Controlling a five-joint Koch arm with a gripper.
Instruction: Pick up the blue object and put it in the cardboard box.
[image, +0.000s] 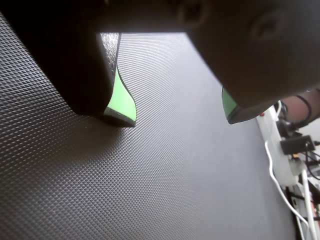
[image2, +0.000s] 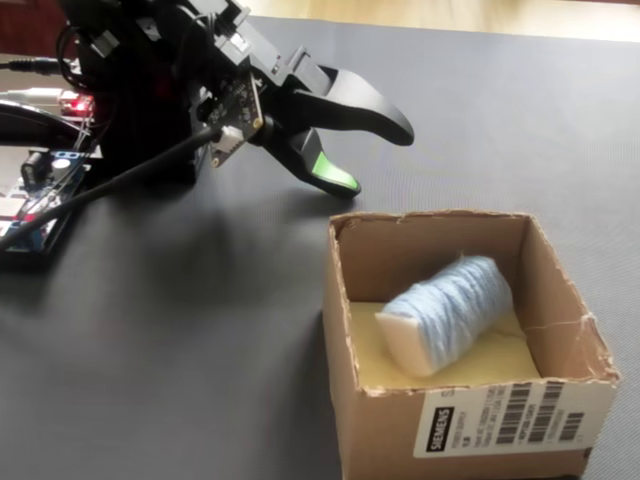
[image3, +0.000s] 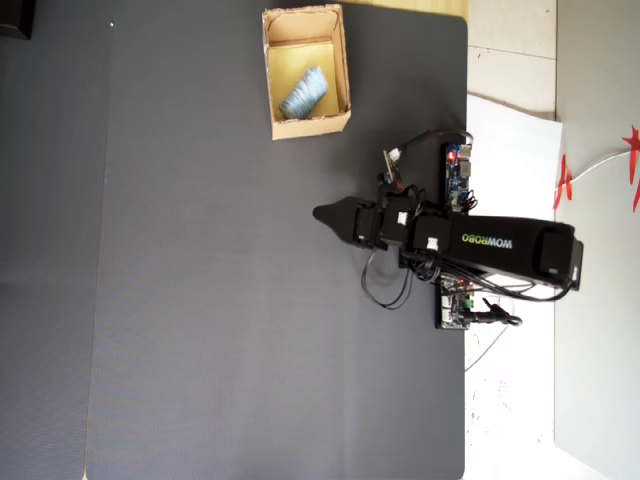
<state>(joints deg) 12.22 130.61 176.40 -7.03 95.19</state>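
Blue yarn-like wad (image2: 448, 310) lies on its side inside the cardboard box (image2: 345, 300), resting on the yellowish floor and leaning toward the far wall; the overhead view shows the same, the wad within the box walls. Judging by that, the placing step looks done, and what remains is only for the arm to pull clear and park. Its claw (image2: 375, 157) hangs near the box's far rim, parted wide and holding nothing (green pads (image: 122, 100) face bare mat in the wrist view). Beneath everything lies the worktop's dark, finely textured mat (image3: 200, 300); circuit boards (image3: 458, 175) and cables (image: 280, 185) sit off its edge by the arm's base.
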